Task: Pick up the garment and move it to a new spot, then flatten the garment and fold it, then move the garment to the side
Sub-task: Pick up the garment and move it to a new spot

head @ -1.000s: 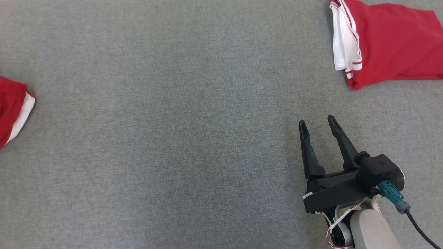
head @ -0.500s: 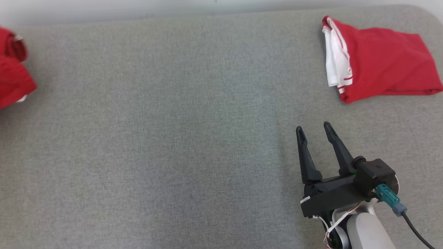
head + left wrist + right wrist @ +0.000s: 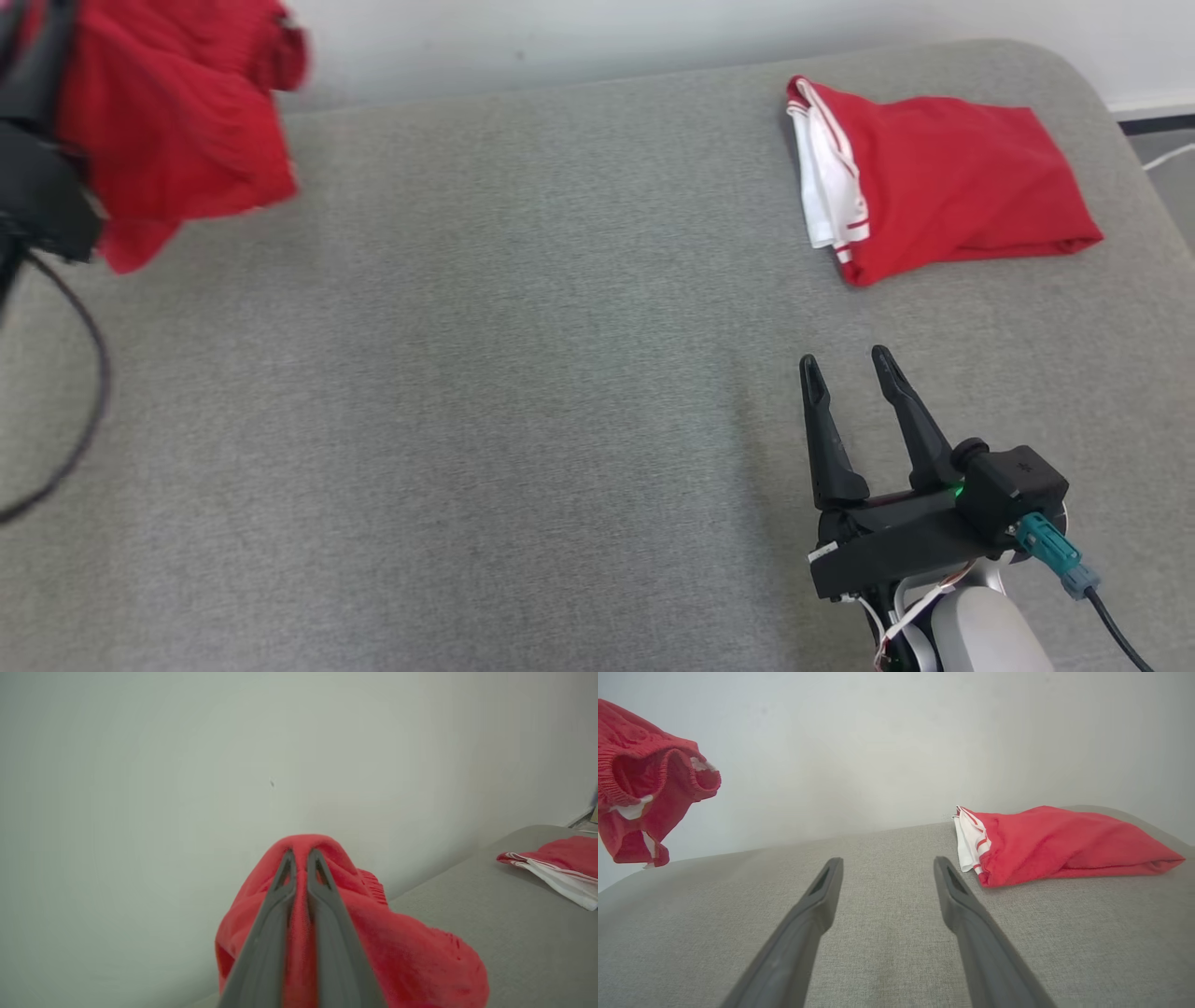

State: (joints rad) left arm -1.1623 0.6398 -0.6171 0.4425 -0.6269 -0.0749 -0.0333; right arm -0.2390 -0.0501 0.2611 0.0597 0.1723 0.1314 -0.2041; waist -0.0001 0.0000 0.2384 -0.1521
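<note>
The left jaws are pressed together on a fold of the red garment (image 3: 397,961), which drapes around and below them. It hangs clear of the counter (image 3: 523,392) near the far left edge, high enough, I judge, that the cloth will not drag. Between the two sets of jaws the grey counter lies bare, with ample room to set down and flatten. The right jaws stand spread and empty, low over the counter, likely ready to help. Ahead and right of them a folded red-and-white garment (image 3: 952,196) sits near the rounded far corner.
</note>
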